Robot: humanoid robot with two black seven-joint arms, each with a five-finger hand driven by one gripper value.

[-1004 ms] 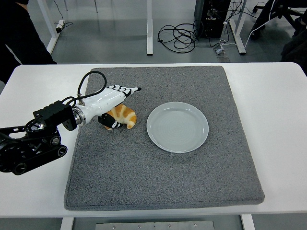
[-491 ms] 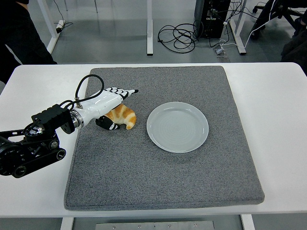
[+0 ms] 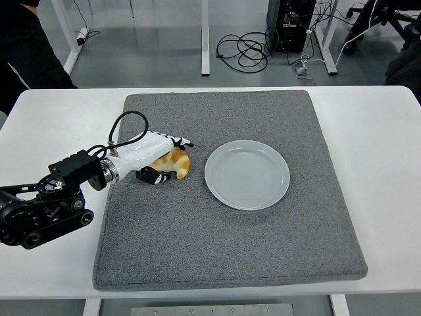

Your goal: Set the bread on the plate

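Since the frame half a sec ago, my left hand (image 3: 156, 155) has dropped lower onto the bread (image 3: 175, 162) and my fingers, which were stretched out above it, now curl down over its top. Bread itself has shifted only slightly.

Head view, looking down on a white table (image 3: 52, 118) w/ a big grey mat (image 3: 223, 243) covering most of it. My left arm (image 3: 46, 201), black w/ a white forearm shell, comes in from the left edge and reaches onto the mat's left part. Left hand is wrapped around the bread: white fingers (image 3: 179, 141) w/ black tips lie across its upper side, thumb (image 3: 152, 176) tucked against its near side. Contact looks like a grasp, though I can't tell how firm it is. Bread is a golden-orange, croissant-like piece, resting on the mat, not lifted.

Plate (image 3: 247, 174), pale grey and round, sits near the mat's centre, just to the right of the bread; a narrow strip of mat shows between them, so they're apart. Nothing on the plate.

A black cable (image 3: 125, 122) loops up from my wrist.

Beyond the table's far edge: grey floor, coiled cables (image 3: 243, 49), white table legs, and a person in dark clothing (image 3: 26, 52) at top left.
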